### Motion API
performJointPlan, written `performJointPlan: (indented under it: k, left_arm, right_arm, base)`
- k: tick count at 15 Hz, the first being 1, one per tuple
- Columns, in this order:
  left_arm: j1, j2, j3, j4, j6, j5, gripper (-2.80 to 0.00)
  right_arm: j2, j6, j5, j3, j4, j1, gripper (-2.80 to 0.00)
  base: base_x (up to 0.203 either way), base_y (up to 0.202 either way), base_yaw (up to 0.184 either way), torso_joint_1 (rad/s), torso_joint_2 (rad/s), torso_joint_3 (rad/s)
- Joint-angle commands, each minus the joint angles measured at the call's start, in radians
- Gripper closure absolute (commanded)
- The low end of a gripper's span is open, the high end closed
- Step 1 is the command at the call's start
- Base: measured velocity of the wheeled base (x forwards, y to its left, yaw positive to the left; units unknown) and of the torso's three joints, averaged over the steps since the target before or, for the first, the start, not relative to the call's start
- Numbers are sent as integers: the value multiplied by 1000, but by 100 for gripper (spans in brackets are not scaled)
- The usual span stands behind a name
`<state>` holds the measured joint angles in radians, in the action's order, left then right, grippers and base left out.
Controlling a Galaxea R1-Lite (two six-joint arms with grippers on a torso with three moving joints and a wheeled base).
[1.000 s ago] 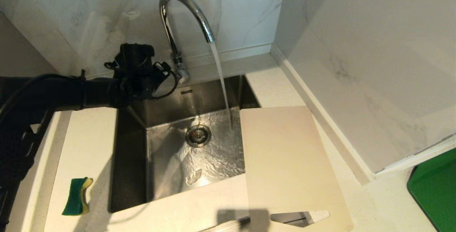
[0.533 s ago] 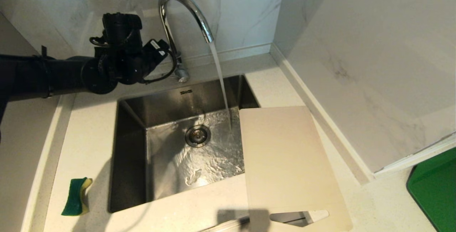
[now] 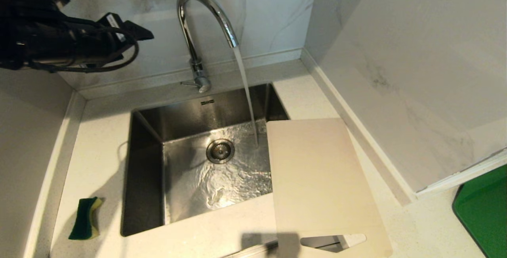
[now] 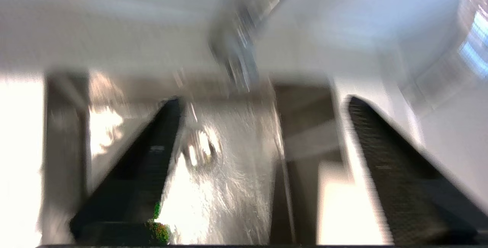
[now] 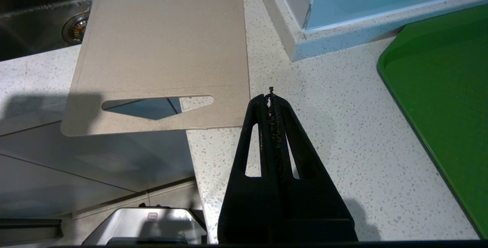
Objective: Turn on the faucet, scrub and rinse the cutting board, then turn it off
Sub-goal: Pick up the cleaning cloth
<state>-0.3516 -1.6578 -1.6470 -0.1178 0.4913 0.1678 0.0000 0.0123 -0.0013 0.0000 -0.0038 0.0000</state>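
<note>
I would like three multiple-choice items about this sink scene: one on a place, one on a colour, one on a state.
1. Where does the cutting board lie?
A. flat on the sink floor
B. on the counter at the sink's right, one edge over the basin
C. leaning against the wall

2. What colour is the sponge on the counter left of the sink?
A. green and yellow
B. blue
C. pink

3. In what state is the faucet?
A. off and dry
B. running
C. removed from its base

Answers: 1 B, the board rests on the counter and overhangs the basin's right side. 2 A, a green face with a yellow layer shows. 3 B, a stream falls from the spout into the sink.
</note>
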Motion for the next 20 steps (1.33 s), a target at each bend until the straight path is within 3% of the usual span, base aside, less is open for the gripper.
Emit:
performJointPlan:
  k: [1, 3, 7, 12, 13, 14, 17, 20]
  left_arm:
    - [36, 184, 56, -198, -24, -119, 0]
    - [65, 214, 129, -308, -100, -124, 0]
    - [208, 259, 362, -331, -211, -129, 0]
    - [312, 239, 648, -280, -245, -146, 0]
    - [316, 229, 688, -265, -247, -143, -37]
    - [317, 223, 722, -260, -250, -139, -280]
    - [332, 218, 780, -251, -249, -139, -280]
    - [379, 168, 837, -173, -274, -142, -280]
  right_arm:
    - [1, 0, 0, 0, -1, 0, 0]
    - [2, 0, 0, 0, -1, 0, 0]
    - [2, 0, 0, 0, -1, 0, 0]
    - [1, 1, 0, 0, -1, 0, 0]
    - [2, 1, 0, 0, -1, 0, 0]
    - [0, 1, 0, 0, -1, 0, 0]
    - [1, 0, 0, 0, -1, 0, 0]
    - [2, 0, 0, 0, -1, 0, 0]
  base:
    - [0, 0, 0, 0, 0, 0]
    - [0, 0, 0, 0, 0, 0]
    - [0, 0, 0, 0, 0, 0]
    - [0, 0, 0, 0, 0, 0]
    - [0, 0, 0, 0, 0, 0]
    - [0, 0, 0, 0, 0, 0]
    - [0, 0, 0, 0, 0, 0]
    - [0, 0, 0, 0, 0, 0]
